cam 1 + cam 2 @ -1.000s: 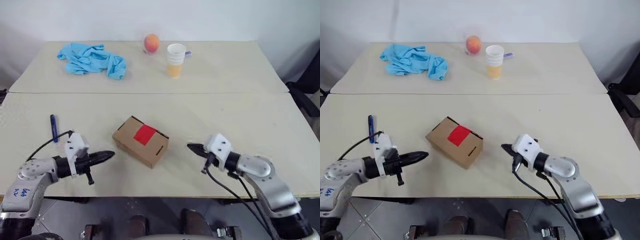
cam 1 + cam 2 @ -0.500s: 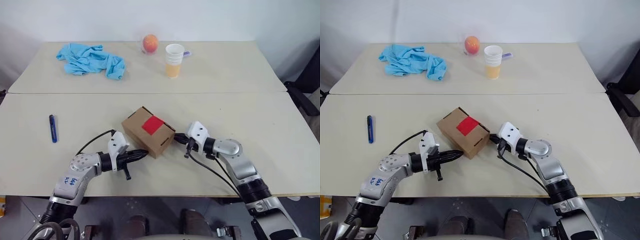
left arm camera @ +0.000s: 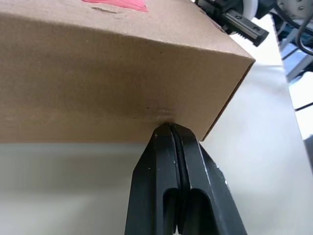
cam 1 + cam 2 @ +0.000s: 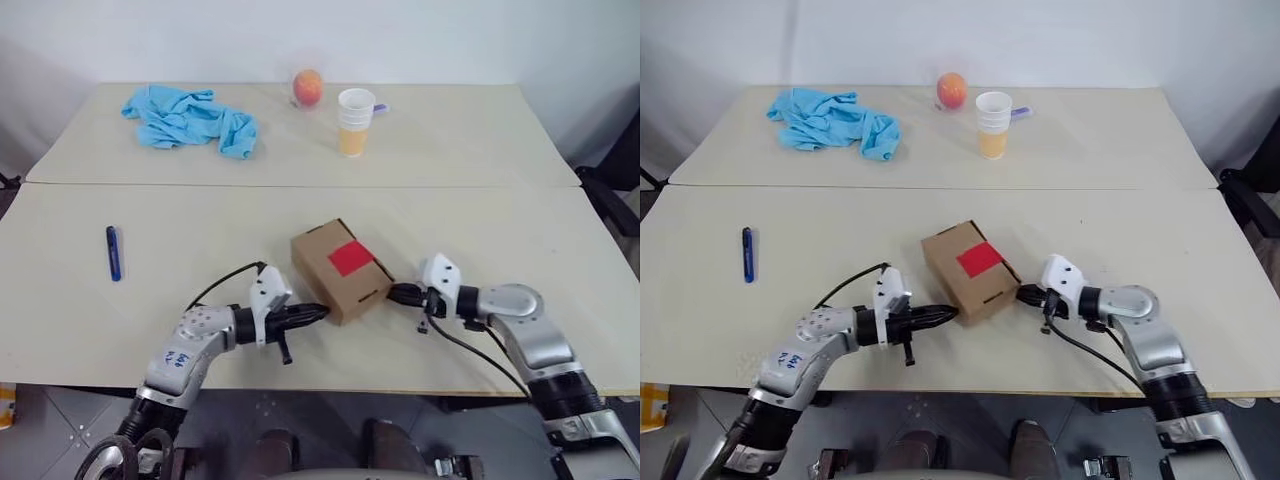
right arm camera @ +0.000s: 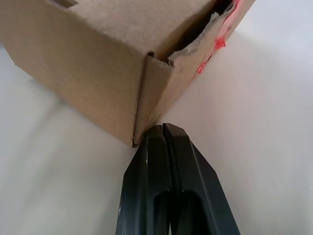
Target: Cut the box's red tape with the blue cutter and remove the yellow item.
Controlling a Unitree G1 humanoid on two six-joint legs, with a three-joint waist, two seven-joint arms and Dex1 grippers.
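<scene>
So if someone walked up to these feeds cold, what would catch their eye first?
Probably the box with its red tape near the table's front edge, pinched between two shut claws: the left claw presses its near side and the right claw sits at its right corner. Next, the blue cutter lying alone far to the left, untouched.

Both end effectors (left [image 4: 318, 313], right [image 4: 392, 294]) have closed in on the box [image 4: 340, 270], shifting it rightward.
</scene>
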